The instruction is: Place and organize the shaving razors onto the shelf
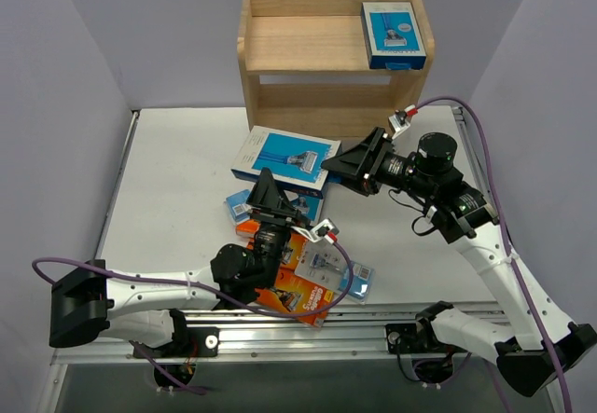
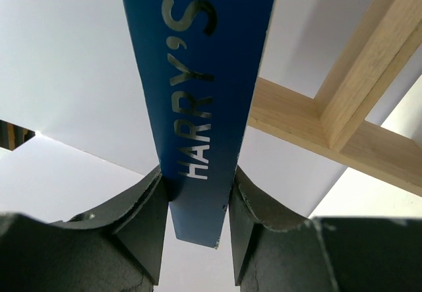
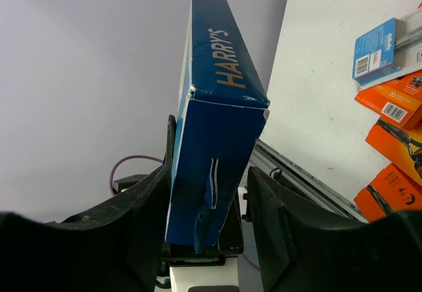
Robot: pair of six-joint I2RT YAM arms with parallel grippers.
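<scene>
From above, only one razor pack [image 1: 393, 34] lies on the top tier of the shelf [image 1: 254, 59], far beyond both grippers. A second one, the Harry's box [image 1: 284, 155], is lifted between the left gripper [image 1: 268, 189] and the right gripper [image 1: 350, 164]. The other packs [image 1: 303, 287], orange boxes and clear cards, lie in a heap under and behind the left gripper. So I judge most of the task is not yet done. The white table [image 1: 177, 171] is closed by pale lilac walls.

In the left wrist view, both fingers [image 2: 142, 219] press on the narrow side of the blue box; it is clenched on it. The shelf wood is ahead, to the right.

In the right wrist view, the box stands between the fingers [image 3: 142, 213]. One finger seems to touch and the other shows a thin gap, so I cannot tell if it grasps. Orange packs [image 3: 395, 147] lie on the table to its right.
</scene>
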